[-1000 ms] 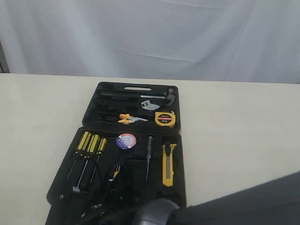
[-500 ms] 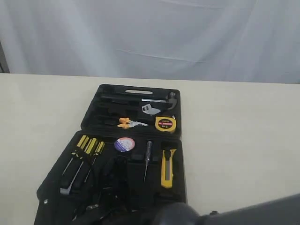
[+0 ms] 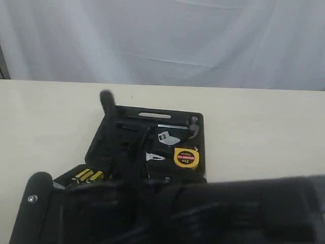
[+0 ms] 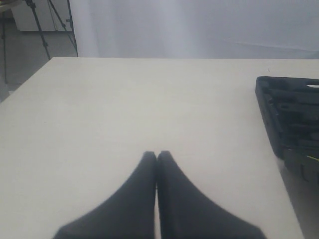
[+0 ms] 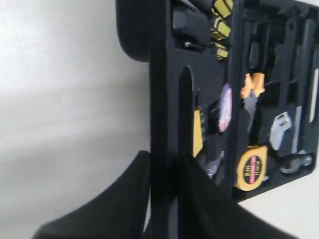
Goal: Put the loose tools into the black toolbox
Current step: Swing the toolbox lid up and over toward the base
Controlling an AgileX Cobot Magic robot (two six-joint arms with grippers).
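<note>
Black toolbox (image 3: 175, 113) lies open near the middle of the table (image 3: 264, 132), in front of a white curtain (image 3: 162, 35).

In the exterior view its far half rests flat. The near half, at 6 o'clock from it, looks tipped up off the table and is mostly hidden behind the blurred dark right arm (image 3: 244, 208). The tape measure (image 3: 185, 158) sits in the far half's 4 o'clock corner. The metal jaws of the pliers (image 3: 155, 156) are just beside it at 9 o'clock. The wrench (image 3: 165, 137) is at 11 o'clock from the tape measure and the hammer (image 3: 189, 127) at 12 o'clock. The screwdrivers (image 3: 86, 176) show on the near half's 9 o'clock side. The right arm's gripper cannot be made out here.

In the left wrist view the left gripper (image 4: 157, 155) has its fingers pressed together with nothing between them. It hangs over bare table, and one corner of the toolbox is well apart from it.

In the right wrist view the right gripper (image 5: 162, 160) pinches the outer rim of the near half, one finger on each side, close to the slot handle (image 5: 184, 99). Past the rim, the utility knife (image 5: 197, 132) and the tape roll (image 5: 225, 107) lie in recesses of the near half. The pliers' orange handles, the wrench, the tape measure and the hammer lie in the far half.
</note>
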